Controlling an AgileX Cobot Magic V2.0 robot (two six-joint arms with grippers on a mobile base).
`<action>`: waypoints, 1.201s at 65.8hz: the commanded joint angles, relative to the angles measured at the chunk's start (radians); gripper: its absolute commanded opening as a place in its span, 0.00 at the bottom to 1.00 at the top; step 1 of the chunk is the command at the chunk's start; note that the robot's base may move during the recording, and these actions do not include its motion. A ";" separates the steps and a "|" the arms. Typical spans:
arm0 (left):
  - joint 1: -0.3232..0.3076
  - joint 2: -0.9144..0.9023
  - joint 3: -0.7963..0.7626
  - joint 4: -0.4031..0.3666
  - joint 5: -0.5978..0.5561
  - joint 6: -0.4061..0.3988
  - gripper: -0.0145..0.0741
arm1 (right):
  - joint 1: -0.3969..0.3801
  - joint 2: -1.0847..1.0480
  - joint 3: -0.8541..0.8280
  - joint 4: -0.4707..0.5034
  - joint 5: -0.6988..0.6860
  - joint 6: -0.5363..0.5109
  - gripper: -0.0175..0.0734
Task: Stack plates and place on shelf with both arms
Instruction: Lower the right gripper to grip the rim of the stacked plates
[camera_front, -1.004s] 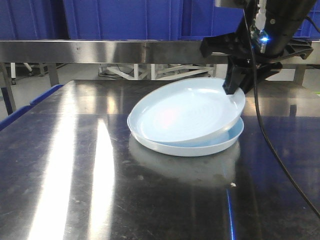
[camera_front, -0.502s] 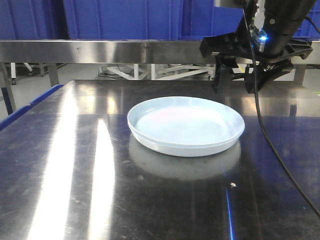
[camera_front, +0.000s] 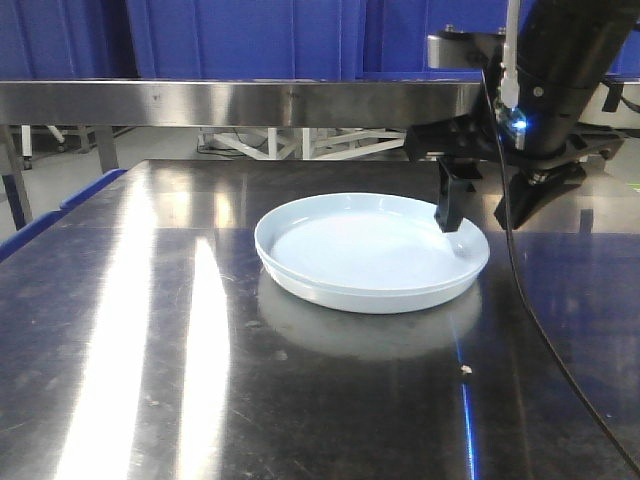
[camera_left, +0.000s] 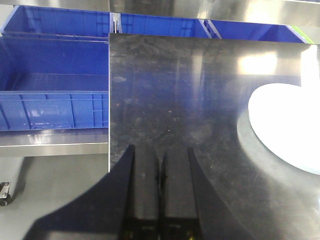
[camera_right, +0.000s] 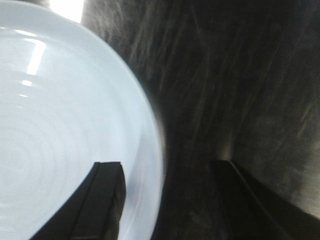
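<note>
Two plates (camera_front: 372, 250) in one stack, one steel table (camera_front: 150, 350), two grippers, left gripper (camera_left: 161, 155) and right gripper (camera_front: 481, 215), at least two blue crates (camera_left: 50, 107)

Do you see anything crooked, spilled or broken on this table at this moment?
Nothing stands out. The plates sit nested and level on the steel table, with no damage visible. The right end effector is open, astride their rim. Only a tiny pale speck lies in front of them.

Plates (camera_front: 370, 255) pale bluish-white, plain; fingers (camera_front: 447, 205) black; table (camera_front: 150, 350) dark grey steel; bins (camera_front: 250, 35) blue.
</note>
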 joint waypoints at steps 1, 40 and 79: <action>0.005 0.001 -0.030 0.001 -0.089 -0.010 0.26 | -0.008 -0.039 -0.036 0.000 -0.033 -0.004 0.70; 0.005 0.001 -0.030 0.001 -0.089 -0.010 0.26 | -0.008 -0.020 -0.036 0.000 -0.053 -0.004 0.70; 0.005 0.001 -0.030 0.001 -0.089 -0.010 0.26 | -0.008 0.011 -0.036 0.000 -0.045 -0.004 0.70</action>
